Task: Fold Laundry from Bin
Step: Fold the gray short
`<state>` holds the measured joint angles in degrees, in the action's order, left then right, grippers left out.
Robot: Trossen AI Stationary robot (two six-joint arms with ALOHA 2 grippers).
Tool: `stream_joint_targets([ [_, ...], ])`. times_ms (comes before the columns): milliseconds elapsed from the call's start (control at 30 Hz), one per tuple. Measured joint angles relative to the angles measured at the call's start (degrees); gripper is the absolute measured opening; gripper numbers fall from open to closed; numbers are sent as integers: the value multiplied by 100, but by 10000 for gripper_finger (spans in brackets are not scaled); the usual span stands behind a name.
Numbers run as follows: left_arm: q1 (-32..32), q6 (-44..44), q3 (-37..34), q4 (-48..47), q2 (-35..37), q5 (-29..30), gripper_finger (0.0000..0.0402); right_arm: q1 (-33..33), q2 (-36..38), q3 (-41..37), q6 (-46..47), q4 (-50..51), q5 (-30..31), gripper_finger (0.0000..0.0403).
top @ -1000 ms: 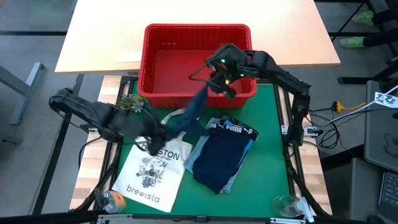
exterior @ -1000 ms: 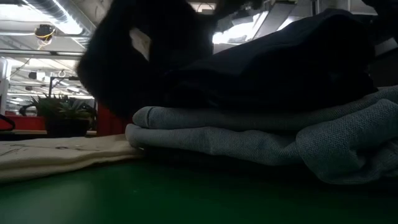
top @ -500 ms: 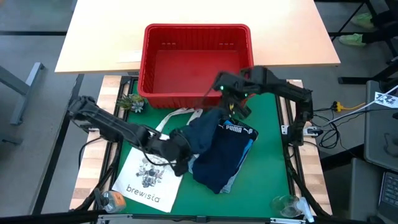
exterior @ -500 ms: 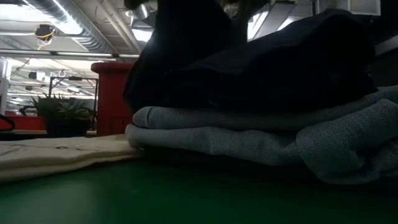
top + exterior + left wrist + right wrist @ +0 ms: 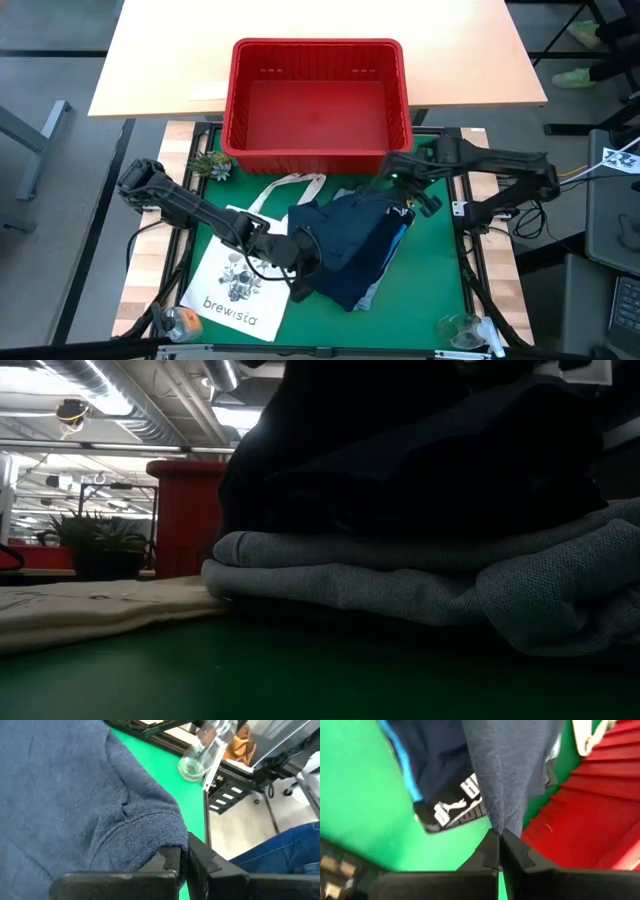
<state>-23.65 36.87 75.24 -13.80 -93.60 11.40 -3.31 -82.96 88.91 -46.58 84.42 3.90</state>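
Observation:
A dark blue garment (image 5: 345, 225) of the laundry is spread between my two grippers, over a folded stack (image 5: 350, 270) on the green mat. The stack has a navy PUMA piece (image 5: 455, 810) above a grey one (image 5: 400, 575). My left gripper (image 5: 303, 255) is shut on the garment's near left end. My right gripper (image 5: 396, 188) is shut on its far right end, just in front of the bin (image 5: 318, 100). The red bin stands at the far edge of the mat, with no laundry showing inside. My left gripper pinches a stitched hem corner of the blue garment (image 5: 167, 832) between its two fingers (image 5: 172, 857), slanting down from the table's left. The cloth beyond it hangs above the stack. My right gripper pinches a bunched end of the same garment (image 5: 502, 817) between its two fingers (image 5: 490, 847), pointing down from above. The cloth runs away from the fingertips toward the stack.
A white tote bag (image 5: 245, 275) lies flat at the near left of the mat, partly under my left arm. A small plant (image 5: 212, 165) stands by the bin's left corner. A clear glass (image 5: 455, 328) sits at the near right corner.
My right gripper has come down from over the bin toward the near edge, tipping to point down. My left gripper has gone right and down over the tote bag. The blue garment, hanging bunched between them before, has been drawn out and is held spread above the folded stack.

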Motion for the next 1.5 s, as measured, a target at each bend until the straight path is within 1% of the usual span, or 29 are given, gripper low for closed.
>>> stream_joint_targets([
  [67, -35, 1, -2, 108, -2, 3, 4, -2, 340, -486, 163, -459, -13, 1],
  [167, -74, 19, -2, 371, -153, -13, 4, -4, 654, -1108, 288, -969, -8, 1],
  [333, -111, 15, -9, 1216, -534, -364, 4, -2, 813, -1811, 461, -933, -57, 1],
  [467, -154, 9, -7, 1769, -871, -692, 4, 1, 843, -2184, 607, -889, -379, 1],
  [567, -206, 12, -9, 2059, -1109, -747, 4, 0, 843, -2392, 668, -826, -594, 1],
  [733, -292, 45, -7, 2156, -1420, -768, 10, 0, 843, -2659, 753, -815, -1064, 1],
  [800, -298, 49, -7, 2242, -1507, -770, 16, 0, 843, -2730, 751, -819, -1033, 1],
  [900, -305, 49, -7, 2395, -1597, -777, 25, -1, 843, -2777, 749, -857, -780, 1],
  [1133, -312, 52, -7, 2391, -1674, -847, 38, -4, 841, -2781, 767, -924, -817, 3],
  [1200, -314, 151, -7, 2380, -1676, -932, 43, -4, 841, -2783, 771, -983, -817, 10],
  [1300, -303, 553, -7, 2352, -1676, -1081, 56, -4, 839, -2783, 773, -1016, -828, 26],
  [1400, -303, 782, -7, 2337, -1675, -1124, 76, -9, 839, -2783, 775, -1002, -805, 46],
  [1500, -310, 799, -7, 2354, -1674, -1159, 100, -9, 839, -2788, 777, -996, -788, 71],
])
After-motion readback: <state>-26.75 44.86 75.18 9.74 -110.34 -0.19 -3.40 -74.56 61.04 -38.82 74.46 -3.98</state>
